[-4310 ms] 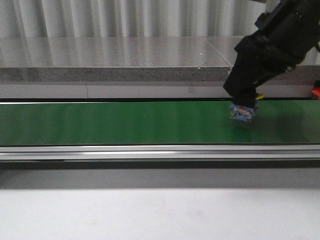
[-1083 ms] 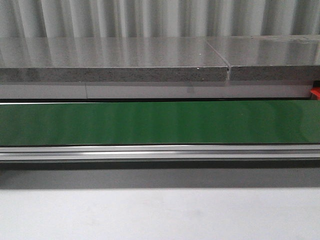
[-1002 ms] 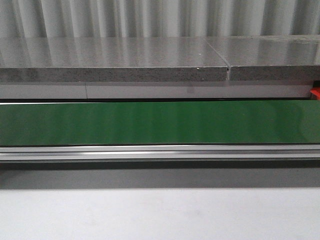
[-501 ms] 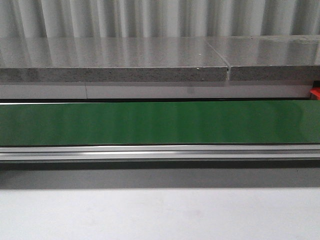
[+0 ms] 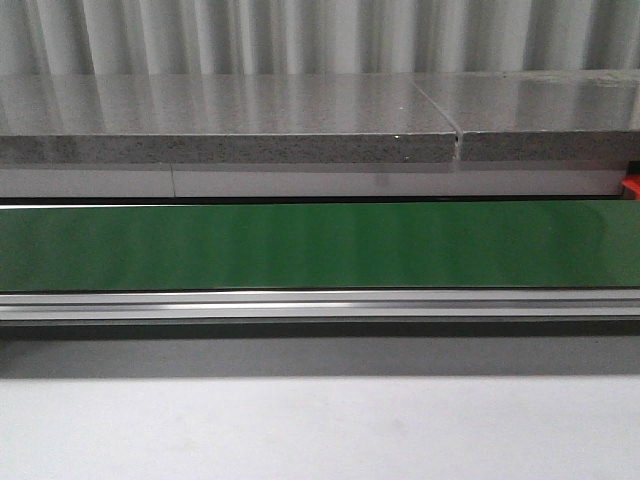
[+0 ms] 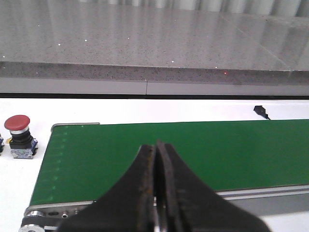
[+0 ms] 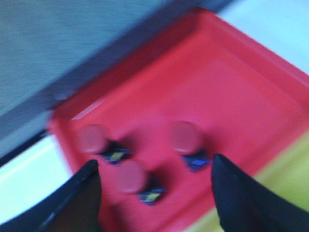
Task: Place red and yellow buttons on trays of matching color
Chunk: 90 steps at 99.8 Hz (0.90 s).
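Note:
In the right wrist view a red tray holds three red buttons with dark bases. My right gripper hangs open above them, holding nothing. A strip of the yellow tray shows beside the red one. In the left wrist view my left gripper is shut and empty over the green conveyor belt. One more red button stands upright on the white table just off the belt's end. No yellow button is in view. Neither arm shows in the front view.
The green belt runs across the front view with a metal rail along its near side. A grey stone ledge lies behind it. A small red piece shows at the right edge. A black cable end lies beyond the belt.
Earlier my right arm was over the belt's right end with a button. It has since left the front view. Nothing has changed there in the last second.

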Available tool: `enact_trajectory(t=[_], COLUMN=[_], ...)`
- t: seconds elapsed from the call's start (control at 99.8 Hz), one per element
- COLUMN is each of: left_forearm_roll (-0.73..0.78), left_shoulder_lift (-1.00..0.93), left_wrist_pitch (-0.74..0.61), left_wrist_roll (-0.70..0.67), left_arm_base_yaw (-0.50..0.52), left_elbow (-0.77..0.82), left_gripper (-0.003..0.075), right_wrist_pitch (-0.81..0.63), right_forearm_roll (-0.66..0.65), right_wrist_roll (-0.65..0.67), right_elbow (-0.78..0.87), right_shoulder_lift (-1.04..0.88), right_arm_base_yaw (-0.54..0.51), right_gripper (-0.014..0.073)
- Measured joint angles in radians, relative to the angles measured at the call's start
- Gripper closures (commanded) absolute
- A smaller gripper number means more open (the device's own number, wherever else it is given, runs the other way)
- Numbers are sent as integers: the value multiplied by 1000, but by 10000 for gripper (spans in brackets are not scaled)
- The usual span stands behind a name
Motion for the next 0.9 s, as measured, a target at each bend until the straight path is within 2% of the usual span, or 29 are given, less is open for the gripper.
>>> enact_trajectory(t=[0.261, 0.481, 0.652, 0.832, 0.902], left_forearm_roll=[0, 0, 0, 0, 0], left_shoulder_lift=[0, 0, 0, 0, 0], left_wrist_pitch=[0, 0, 0, 0, 0], left_wrist_roll=[0, 0, 0, 0, 0], left_arm_base_yaw=[0, 0, 0, 0, 0], left_elbow=[0, 0, 0, 0, 0], left_gripper=[741, 741, 741, 741, 741], right_wrist_pitch=[-8, 69, 147, 170, 179], right_forearm_roll=[2, 2, -2, -7, -8], right_wrist_roll=[-44, -100, -127, -133, -133], right_elbow=[0, 0, 42, 186, 244], right_shoulder_lift=[-169, -292, -388, -522, -577], right_arm_base_yaw=[268, 444, 490, 494, 494], right_gripper=[97, 97, 99, 99, 124])
